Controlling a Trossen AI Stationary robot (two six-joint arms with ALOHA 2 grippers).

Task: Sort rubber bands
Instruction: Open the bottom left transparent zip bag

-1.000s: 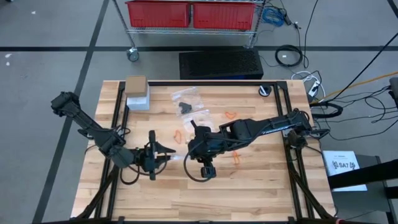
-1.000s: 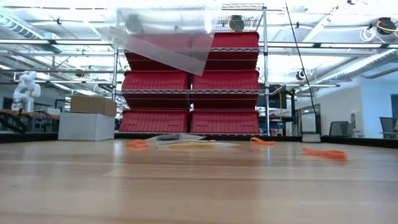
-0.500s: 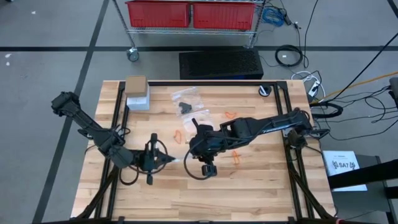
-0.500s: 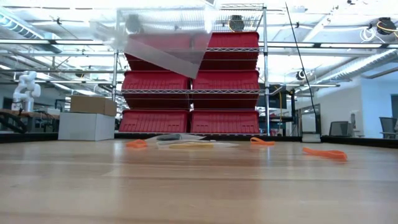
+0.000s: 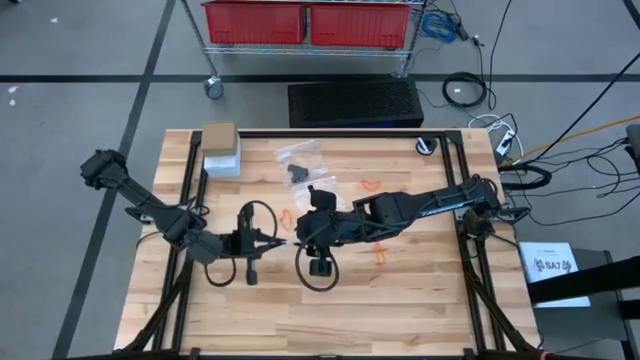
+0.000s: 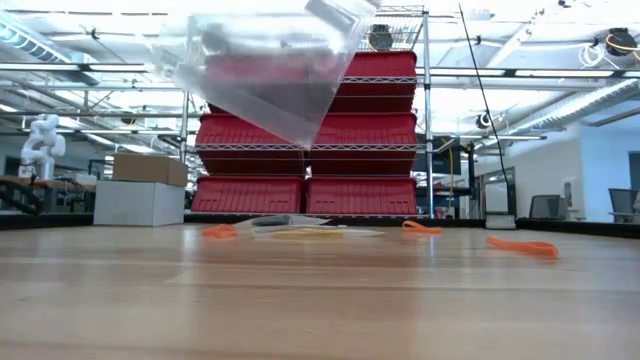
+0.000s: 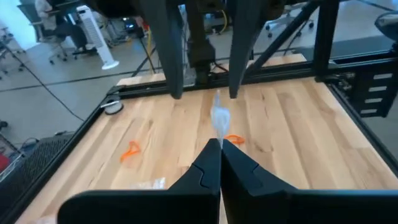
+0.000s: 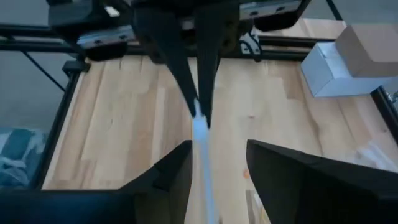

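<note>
We hold a clear bag [image 6: 265,70] between both arms above mid-table; the left gripper [image 7: 219,163], fingers pressed together, pinches one edge; the right gripper [image 8: 217,168] stands spread around the other; the rubber bands [image 5: 378,252] lie beyond, toward the table's far and right edges.

The two grippers meet over the middle of the bench, the left gripper [image 5: 283,242] pinched on a clear bag [image 6: 262,70] held high above the wood, with the right gripper [image 5: 300,240] facing it, so passage there is blocked. The near edge and both near corners lie bare. Toward the far edge sit boxes [image 5: 220,150], more clear bags [image 5: 298,160] and scattered orange rubber bands [image 5: 372,185].
</note>
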